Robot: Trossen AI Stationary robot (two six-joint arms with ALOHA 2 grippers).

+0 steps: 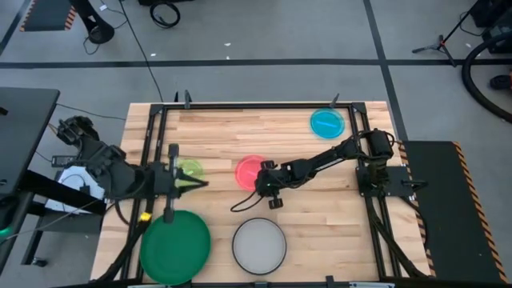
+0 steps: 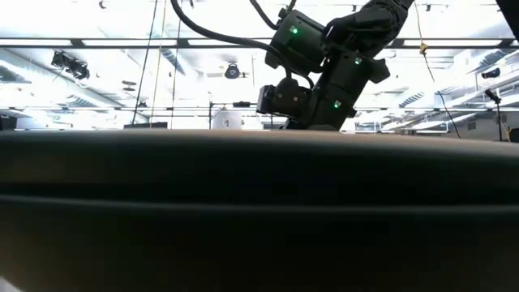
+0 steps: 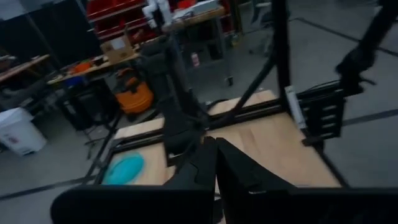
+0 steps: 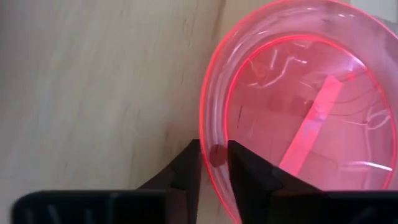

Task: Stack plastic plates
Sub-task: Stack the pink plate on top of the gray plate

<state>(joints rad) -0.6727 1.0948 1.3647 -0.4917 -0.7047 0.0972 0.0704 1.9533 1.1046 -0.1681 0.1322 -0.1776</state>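
A pink plate (image 1: pixel 249 170) lies in the middle of the table; my right gripper (image 1: pixel 259 183) is closing on its near rim. A lime plate (image 1: pixel 190 169) lies to its left, partly under my left gripper (image 1: pixel 202 184), which is shut with nothing showing between its fingers (image 3: pixel 216 152). A cyan plate (image 1: pixel 327 122) lies at the far right. A large green plate (image 1: pixel 174 246) and a whitish-grey plate (image 1: pixel 258 244) lie at the near edge. The other plates are not in view. My right gripper is closing on the pink plate's raised rim (image 4: pixel 216 154) with its two fingers, one inside the plate and one outside. The fingers come from above, slanting down, at the plate's near side. I cannot tell whether the plate is lifted off the wood.
A dark metal frame (image 1: pixel 152 144) runs around the wooden table top. Bare wood lies between the pink plate and the cyan plate and at the near right. In the low view a dark band (image 2: pixel 259 211) hides the table surface.
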